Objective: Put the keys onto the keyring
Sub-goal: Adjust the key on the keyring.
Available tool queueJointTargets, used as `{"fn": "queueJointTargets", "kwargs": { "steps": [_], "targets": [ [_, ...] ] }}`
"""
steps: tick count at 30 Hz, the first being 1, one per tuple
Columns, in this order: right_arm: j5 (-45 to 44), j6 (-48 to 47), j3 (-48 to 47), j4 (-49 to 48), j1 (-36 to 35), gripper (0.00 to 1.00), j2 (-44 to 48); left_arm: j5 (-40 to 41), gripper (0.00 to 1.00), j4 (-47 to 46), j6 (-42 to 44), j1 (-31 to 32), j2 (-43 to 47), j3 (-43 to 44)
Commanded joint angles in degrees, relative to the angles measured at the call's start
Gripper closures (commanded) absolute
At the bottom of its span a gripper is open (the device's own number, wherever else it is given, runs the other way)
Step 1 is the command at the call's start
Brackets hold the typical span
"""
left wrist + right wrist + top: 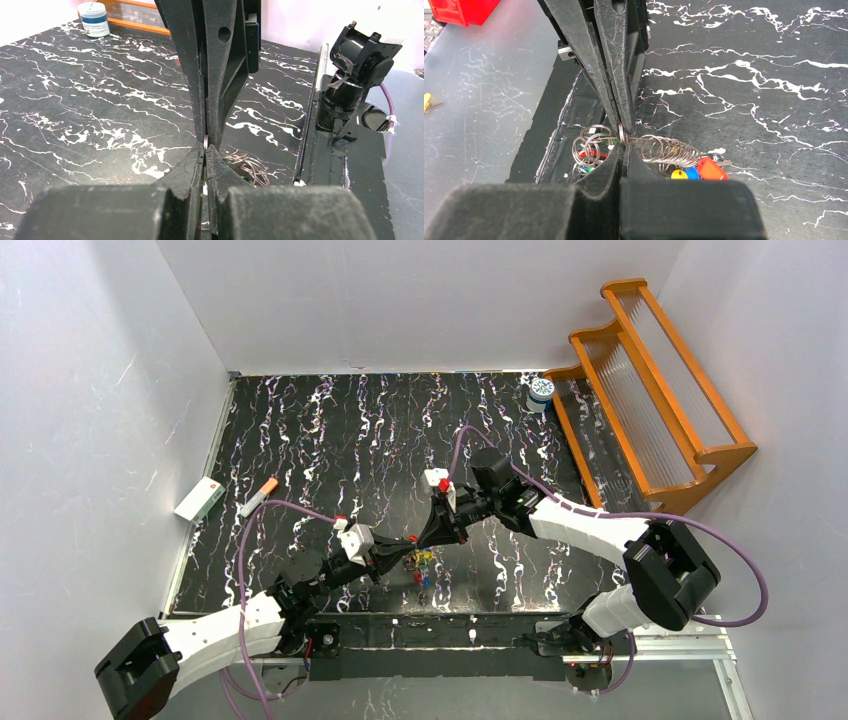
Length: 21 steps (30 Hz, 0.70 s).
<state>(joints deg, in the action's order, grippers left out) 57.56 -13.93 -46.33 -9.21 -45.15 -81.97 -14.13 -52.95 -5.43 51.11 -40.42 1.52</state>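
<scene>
My left gripper (408, 541) and right gripper (420, 538) meet tip to tip above the front middle of the table. Both are shut on a thin metal ring that stands edge-on between the tips in the left wrist view (206, 142) and the right wrist view (621, 134). The keyring (664, 150) runs sideways from there with several small split rings strung on it. Keys hang below it: an orange-red head (710, 169), a blue one (691, 172), a yellow one (679, 174), and red and green ones at the left (591, 156). From above, the bunch (422, 566) hangs just under the tips.
A white-and-blue jar (541, 392) stands at the back right beside an orange wooden rack (650, 390). A white box (199, 498) and an orange-tipped white stick (258, 497) lie at the left edge. The table's front rail (305, 150) runs just below the keys.
</scene>
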Motion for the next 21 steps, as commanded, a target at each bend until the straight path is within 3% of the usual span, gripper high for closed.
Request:
{"fn": "queueJointTargets", "kwargs": {
  "steps": [1, 5, 8, 16, 21],
  "targets": [
    [-0.54, -1.94, -1.97, 1.41, -0.35, 0.99, 1.13, 0.79, 1.00, -3.52, 0.85, 0.13, 0.03, 0.86],
    [-2.71, -5.35, -3.84, 7.80, -0.35, 0.99, 1.42, 1.37, 0.75, -1.90, 2.86, 0.20, -0.10, 1.56],
    [-4.84, -9.11, -6.21, 16.02, -0.45, 0.99, 1.23, 1.81, 0.64, 1.23, 4.70, 0.13, -0.15, 2.76],
    [-14.57, -17.10, -14.12, 33.97, -1.76, 0.99, -1.72, 0.82, 0.57, 21.00, 14.93, 0.13, -1.28, 11.04],
    [-23.52, -19.62, -19.10, 41.81, -5.59, 0.99, -4.80, -0.75, 0.57, 28.58, 19.59, 0.11, -2.24, 14.26]
  ]
}}
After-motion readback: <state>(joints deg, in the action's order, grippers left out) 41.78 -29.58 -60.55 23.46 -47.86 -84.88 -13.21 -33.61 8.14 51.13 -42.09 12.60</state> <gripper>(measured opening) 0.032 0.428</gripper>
